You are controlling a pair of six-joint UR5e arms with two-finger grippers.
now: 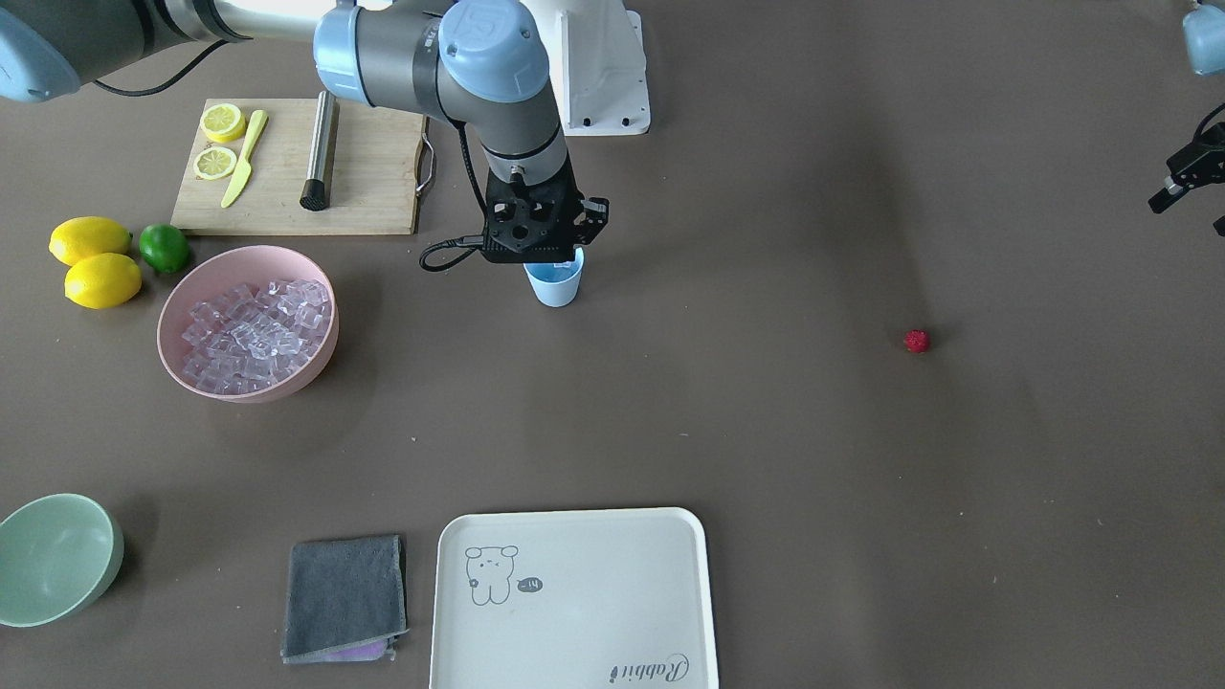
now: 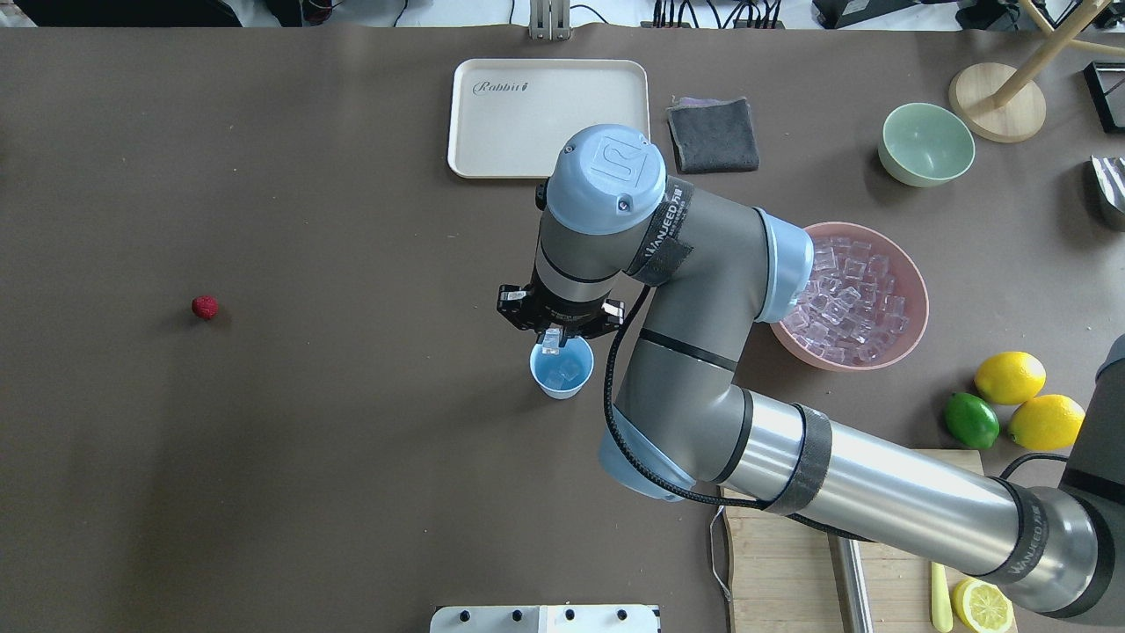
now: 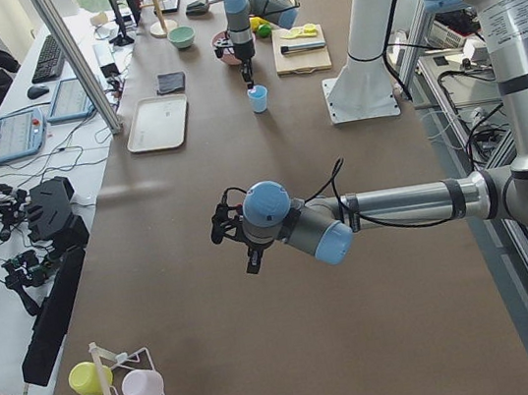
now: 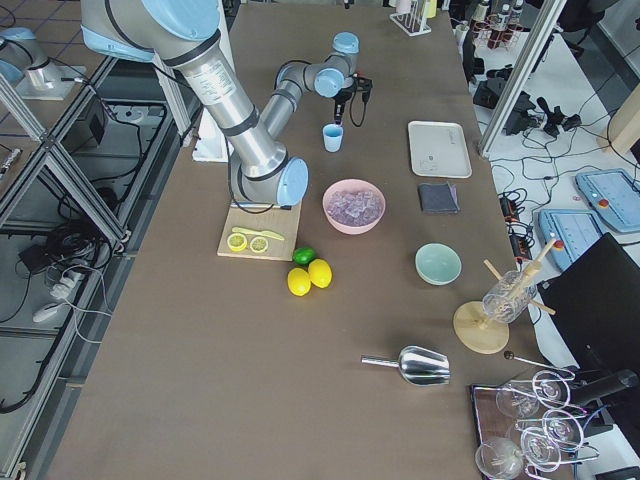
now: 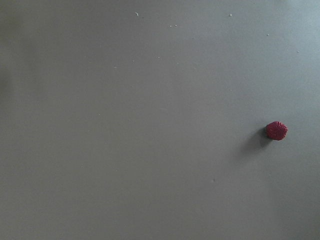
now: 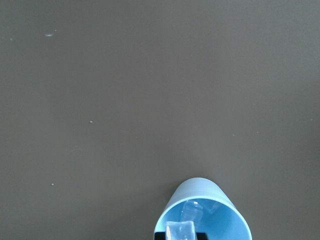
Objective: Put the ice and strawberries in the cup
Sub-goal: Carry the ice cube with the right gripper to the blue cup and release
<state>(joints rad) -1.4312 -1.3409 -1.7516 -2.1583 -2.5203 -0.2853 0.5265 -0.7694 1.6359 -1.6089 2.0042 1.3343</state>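
Overhead exterior | cup (image 2: pixel 562 392) 1 | strawberry (image 2: pixel 205 306) 1 | right fingers (image 6: pixel 160 236) gripping one ice cube (image 6: pixel 180 232) | left fingers (image 1: pixel 1163 199) unclear

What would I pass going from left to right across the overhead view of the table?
strawberry → cup → grey cloth → pink bowl of ice → lime

Some ice (image 2: pixel 563 373) in cup (image 1: pixel 555 287), strawberry (image 2: pixel 205 306) well apart

Light blue cup (image 1: pixel 555 287), clear ice (image 1: pixel 256 333) in a pink bowl (image 1: pixel 297 385), bumpy red strawberry (image 1: pixel 917 341), plain brown table (image 1: pixel 766 431).
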